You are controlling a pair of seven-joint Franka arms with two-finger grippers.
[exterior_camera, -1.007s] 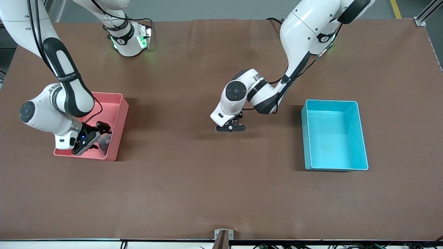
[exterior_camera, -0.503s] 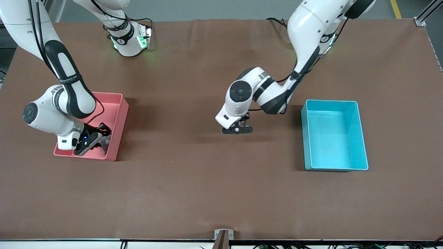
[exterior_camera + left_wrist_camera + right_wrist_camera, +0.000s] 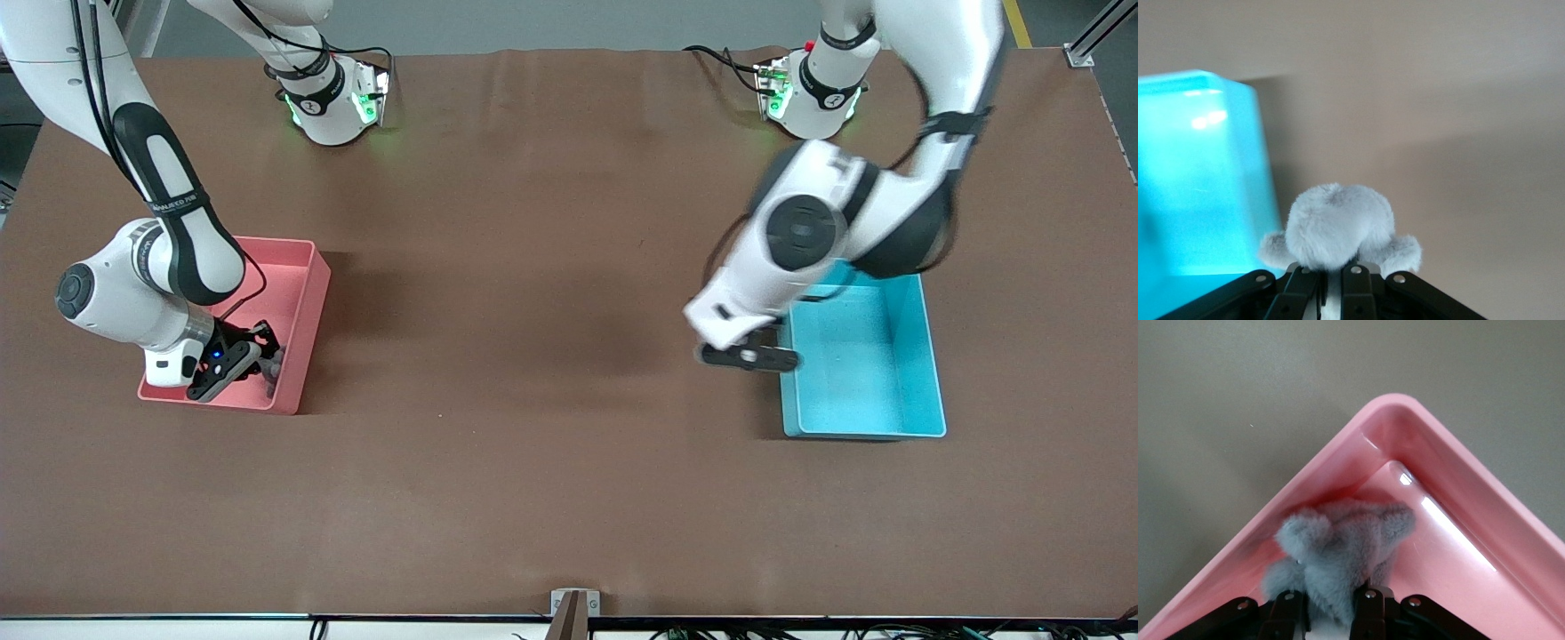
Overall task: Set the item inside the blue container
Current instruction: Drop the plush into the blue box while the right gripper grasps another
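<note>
The light blue container [image 3: 889, 373] stands toward the left arm's end of the table and shows nothing inside. My left gripper [image 3: 747, 356] hangs over the table right at the container's rim on the side facing the table's middle. It is shut on a grey plush toy [image 3: 1338, 225], and the container's wall [image 3: 1198, 180] shows close beside the toy in the left wrist view. In the front view the hand hides this toy. My right gripper [image 3: 253, 360] is down in the pink bin [image 3: 307, 293], closing on a second grey plush toy [image 3: 1338, 543] lying in the bin's corner.
The pink bin sits toward the right arm's end of the table. Brown table surface [image 3: 533, 427] stretches between the two bins. Both arm bases [image 3: 333, 107] stand at the table's edge farthest from the front camera.
The left arm has swung from the table's middle to the blue container's rim, carrying its plush toy. The right gripper has stayed in the pink bin, shifting only slightly.
</note>
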